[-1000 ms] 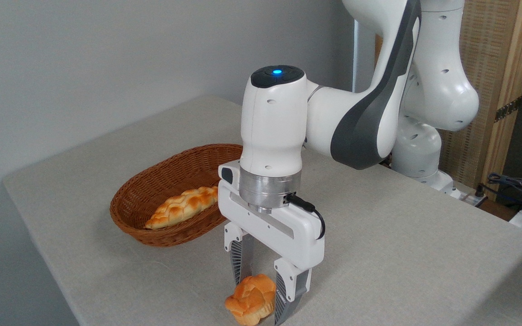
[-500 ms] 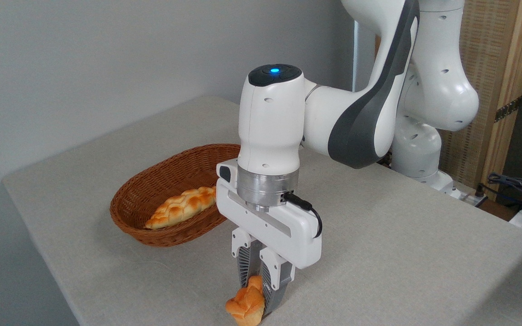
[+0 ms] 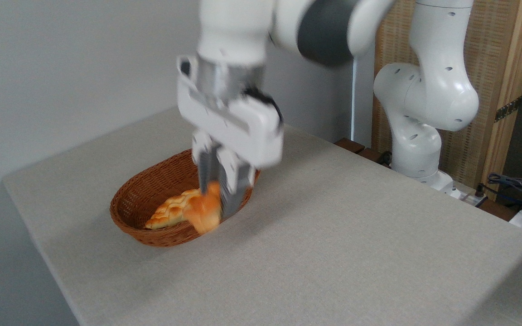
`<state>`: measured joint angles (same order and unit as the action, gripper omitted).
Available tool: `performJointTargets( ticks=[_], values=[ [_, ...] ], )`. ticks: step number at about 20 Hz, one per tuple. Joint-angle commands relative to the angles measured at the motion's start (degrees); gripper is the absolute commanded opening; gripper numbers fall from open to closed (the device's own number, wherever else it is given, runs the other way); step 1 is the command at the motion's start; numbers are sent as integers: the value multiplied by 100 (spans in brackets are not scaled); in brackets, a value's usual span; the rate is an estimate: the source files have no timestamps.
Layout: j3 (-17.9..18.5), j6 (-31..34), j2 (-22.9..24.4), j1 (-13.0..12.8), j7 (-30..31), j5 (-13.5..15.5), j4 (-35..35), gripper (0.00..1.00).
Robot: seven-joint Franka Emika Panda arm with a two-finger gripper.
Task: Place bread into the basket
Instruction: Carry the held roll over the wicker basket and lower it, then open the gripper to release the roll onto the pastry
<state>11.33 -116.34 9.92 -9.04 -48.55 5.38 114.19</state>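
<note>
- The bun is off the worktop! A second ago the bread [image 3: 203, 216] sat at the near edge with the jaws standing apart on either side of it; half a second ago they had closed in and squeezed it.
- Now the gripper [image 3: 219, 203] is up and across, blurred with motion, its jaws clamped on the bread and carrying it.
- The bread hangs from the fingertips over the near right end of the basket [image 3: 134, 213], which sits towards the worktop's left edge. It looks clear of the wicker, though the blur makes it hard to say whether it touches the rim.
- The braided loaf [image 3: 170, 213] lies along the basket floor, just left of the bun, exactly where it lay before.
- So the pick is done and the carry is nearly over: what remains, to my eye, is a short drop and a release.
- The risk: the bun is held over the near rim rather than the middle, so letting go too early could roll it back onto the worktop.
</note>
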Motion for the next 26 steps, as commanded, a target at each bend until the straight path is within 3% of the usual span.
performJointTargets(
  ticks=[1,2,3,4,5,7,19,26],
  values=[
    [-814,604,-131,-10,424,86,-380,38],
    [-1113,595,-192,-10,582,78,-380,44],
    [-1377,578,-323,-10,714,43,-371,70],
    [-1580,543,-489,-10,776,-10,-371,82],
    [-1686,516,-639,-10,794,-19,-371,83],
    [-1731,464,-824,-19,759,-19,-371,100],
    [-1679,279,-799,-10,733,-10,-415,100],
    [-1344,1007,-447,16,715,-36,-424,100]
  ],
)
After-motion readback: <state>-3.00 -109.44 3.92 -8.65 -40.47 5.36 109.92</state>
